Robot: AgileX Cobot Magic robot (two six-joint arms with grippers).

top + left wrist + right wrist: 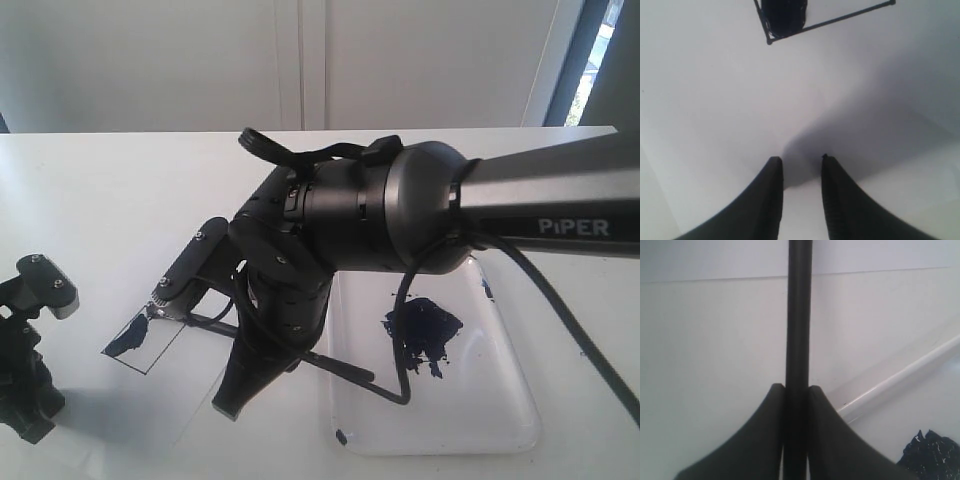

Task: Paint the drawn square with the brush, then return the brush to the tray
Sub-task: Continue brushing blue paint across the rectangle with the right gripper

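Right arm (pixel 420 210) angled down across middle, right pincer (pixel 797 386) pinching brush (pixel 799 315); left pincer (pixel 799 159) spread above paper (pixel 715 100).

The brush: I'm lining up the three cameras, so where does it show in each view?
Exterior: the brush slants across centre, from the drawn square, through the right gripper, over the tray.
Left wrist: not in it.
Right wrist: its handle runs down the middle, clamped.
Shared landmark: the tray's blue paint blot, exterior and right wrist.

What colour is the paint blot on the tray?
Dark blue; the blot on the tray shows best in the exterior view.
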